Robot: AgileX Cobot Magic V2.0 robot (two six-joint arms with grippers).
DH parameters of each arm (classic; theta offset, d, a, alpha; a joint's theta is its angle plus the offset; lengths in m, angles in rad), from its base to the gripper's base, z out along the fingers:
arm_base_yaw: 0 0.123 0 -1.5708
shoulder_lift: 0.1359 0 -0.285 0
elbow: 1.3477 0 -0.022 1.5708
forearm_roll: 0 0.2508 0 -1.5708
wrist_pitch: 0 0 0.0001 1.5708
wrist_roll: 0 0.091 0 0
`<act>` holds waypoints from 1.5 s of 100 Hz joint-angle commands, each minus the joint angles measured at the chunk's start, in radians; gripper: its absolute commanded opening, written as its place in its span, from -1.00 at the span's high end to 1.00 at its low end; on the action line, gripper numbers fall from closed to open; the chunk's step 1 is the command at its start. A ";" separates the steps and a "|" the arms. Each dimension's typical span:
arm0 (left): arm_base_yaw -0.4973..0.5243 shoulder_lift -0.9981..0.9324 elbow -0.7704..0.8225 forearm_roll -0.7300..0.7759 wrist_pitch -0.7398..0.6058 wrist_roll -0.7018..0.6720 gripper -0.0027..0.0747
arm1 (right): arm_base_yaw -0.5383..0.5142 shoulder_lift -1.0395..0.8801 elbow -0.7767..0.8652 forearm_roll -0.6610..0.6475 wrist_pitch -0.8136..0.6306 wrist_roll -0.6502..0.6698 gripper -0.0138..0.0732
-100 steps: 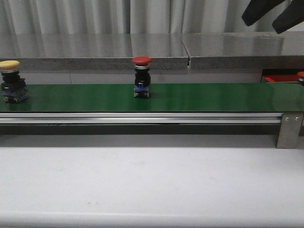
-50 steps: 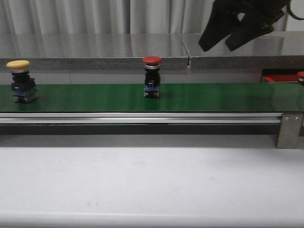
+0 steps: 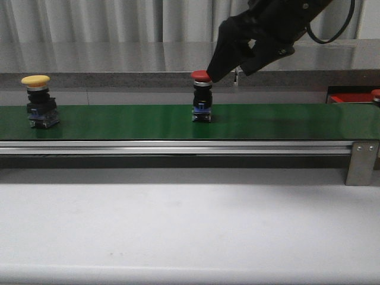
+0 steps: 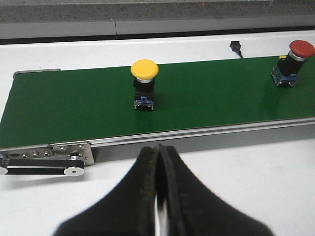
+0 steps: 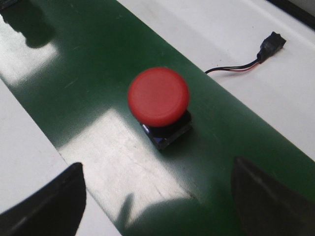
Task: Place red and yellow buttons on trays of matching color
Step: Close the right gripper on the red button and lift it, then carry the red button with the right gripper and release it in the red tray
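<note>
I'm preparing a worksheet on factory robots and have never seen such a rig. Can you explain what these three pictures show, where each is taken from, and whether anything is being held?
This is a two-armed robot working at a green conveyor belt. The front picture looks forward over the table. The other two come from cameras on the robot's wrists.

On the belt stand two push-buttons: a yellow button to the left and a red button in the middle.

The right end effector is open and hangs just above the red button; its wrist camera sees the button between the two dark fingers. The left end effector is shut and empty. Nothing is held yet. A bit of red tray shows far right.
</note>
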 commanded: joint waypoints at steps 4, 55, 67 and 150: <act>-0.007 -0.004 -0.029 -0.015 -0.069 0.000 0.98 | 0.003 -0.030 -0.054 0.035 -0.036 -0.012 -0.69; -0.007 -0.004 -0.029 -0.015 -0.069 0.000 0.98 | 0.003 0.057 -0.132 0.036 -0.054 -0.012 -0.69; -0.007 -0.004 -0.029 -0.015 -0.069 0.000 0.98 | 0.003 0.072 -0.132 0.036 -0.085 -0.012 -0.69; -0.007 -0.004 -0.029 -0.015 -0.069 0.000 0.98 | -0.006 -0.016 -0.122 0.044 -0.087 -0.010 0.45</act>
